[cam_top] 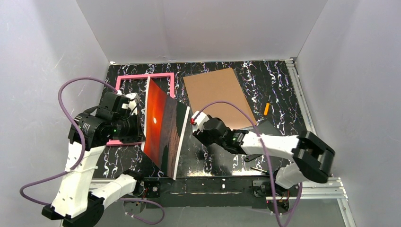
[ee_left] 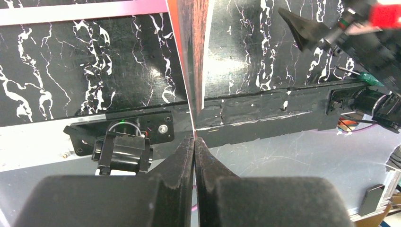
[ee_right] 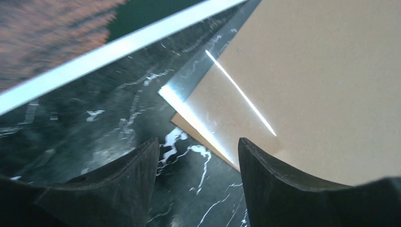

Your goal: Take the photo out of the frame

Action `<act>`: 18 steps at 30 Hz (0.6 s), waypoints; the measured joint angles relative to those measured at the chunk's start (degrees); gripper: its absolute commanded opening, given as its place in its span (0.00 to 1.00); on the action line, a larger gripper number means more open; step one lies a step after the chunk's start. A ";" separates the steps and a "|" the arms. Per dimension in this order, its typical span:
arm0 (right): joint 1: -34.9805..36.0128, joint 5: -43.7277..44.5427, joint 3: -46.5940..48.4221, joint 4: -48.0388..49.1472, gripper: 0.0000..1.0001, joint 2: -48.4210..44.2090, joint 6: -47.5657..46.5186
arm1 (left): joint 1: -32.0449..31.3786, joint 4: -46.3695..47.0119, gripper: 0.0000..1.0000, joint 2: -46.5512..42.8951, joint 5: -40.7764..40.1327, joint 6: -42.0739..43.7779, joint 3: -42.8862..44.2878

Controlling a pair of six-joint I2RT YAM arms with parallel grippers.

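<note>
The table [cam_top: 279, 80] has a black top veined with white, like marble. A plain brown fibreboard backing board [cam_top: 215, 97] lies flat on it toward the far edge. Just left of the board, the thin pink frame [cam_top: 144, 77] lies flat, with bare tabletop showing through its opening. Just right of the board's near corner lies a small orange-handled tool [cam_top: 266, 109], apart from it. A clear sheet [ee_right: 189, 106], visible by its bright edge, overlaps one corner of the board.
</note>
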 measured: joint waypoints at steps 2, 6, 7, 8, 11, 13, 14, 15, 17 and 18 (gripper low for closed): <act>1.51 -0.26 0.07 -1.81 0.69 -4.44 2.27 | 0.00 0.02 0.00 0.17 0.02 -0.59 0.00; 5.88 -1.86 0.68 -6.19 0.69 -11.98 7.37 | 0.00 0.26 0.00 0.90 0.04 -2.34 0.00; 7.37 -2.34 1.16 -6.97 0.69 -13.60 8.79 | 0.00 0.57 0.00 1.05 0.11 -2.97 0.00; 8.92 -2.86 1.92 -7.67 0.69 -14.86 10.19 | 0.00 0.98 0.00 1.16 0.28 -3.58 0.00; 13.99 -3.41 4.85 -7.89 0.69 -16.65 13.42 | 0.00 2.60 0.00 1.55 1.44 -6.12 0.00; 18.21 -3.10 7.04 -7.67 0.69 -16.68 15.23 | 0.00 3.78 0.00 1.99 2.43 -7.98 0.00; 20.31 -2.89 7.96 -7.67 0.69 -16.59 16.13 | 0.00 4.66 0.00 2.34 3.10 -9.14 -0.02; 22.21 -2.69 8.81 -7.69 0.69 -16.39 16.72 | 0.00 5.68 0.00 2.73 3.72 -10.38 -0.07; 24.94 -2.38 10.51 -7.78 0.69 -15.45 17.55 | 0.00 7.63 0.00 3.63 4.72 -12.76 -0.28; 26.03 -1.62 11.87 -8.26 0.68 -14.53 17.75 | 0.00 8.39 0.00 4.04 5.01 -13.70 -0.37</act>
